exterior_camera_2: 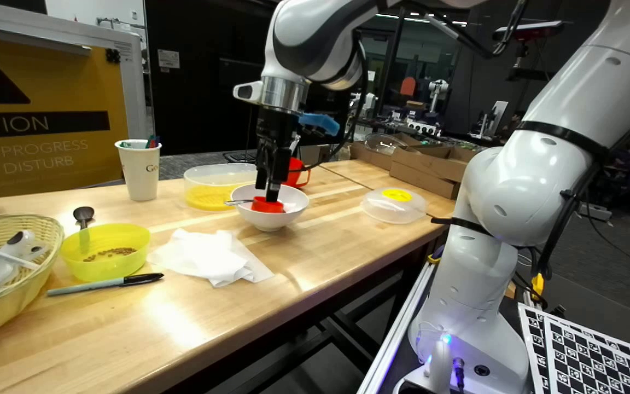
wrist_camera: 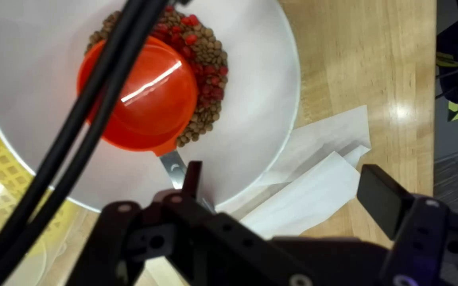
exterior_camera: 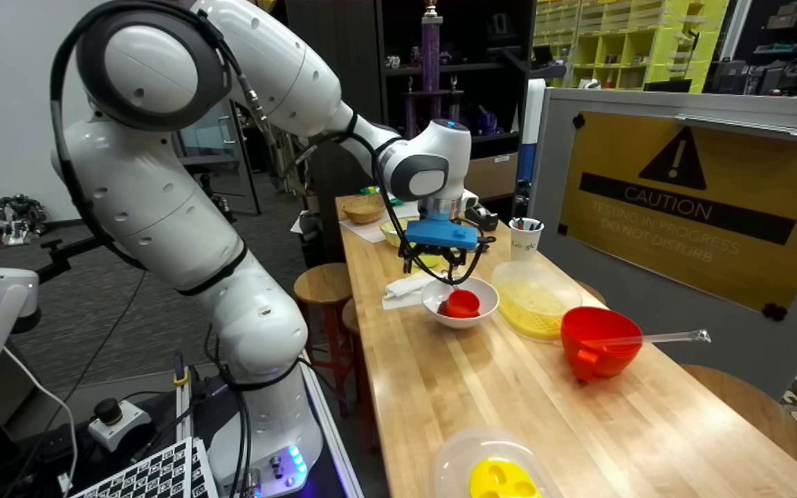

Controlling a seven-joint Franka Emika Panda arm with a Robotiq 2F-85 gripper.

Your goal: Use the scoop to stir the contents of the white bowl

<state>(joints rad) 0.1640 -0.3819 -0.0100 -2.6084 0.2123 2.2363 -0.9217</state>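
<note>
scoop (wrist_camera: 169, 99) rests in the white bowl (wrist_camera: 261, 79), the claw (wrist_camera: 284, 178) spread wide apart.

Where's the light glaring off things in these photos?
In an exterior view, washed-out glare on the tabletop; in the wrist view, a hard white streak across the red scoop, plus a bright spot on that tabletop.

Glare streaks the scoop (wrist_camera: 159, 105) and spots the table (exterior_camera_2: 184, 317).
</note>
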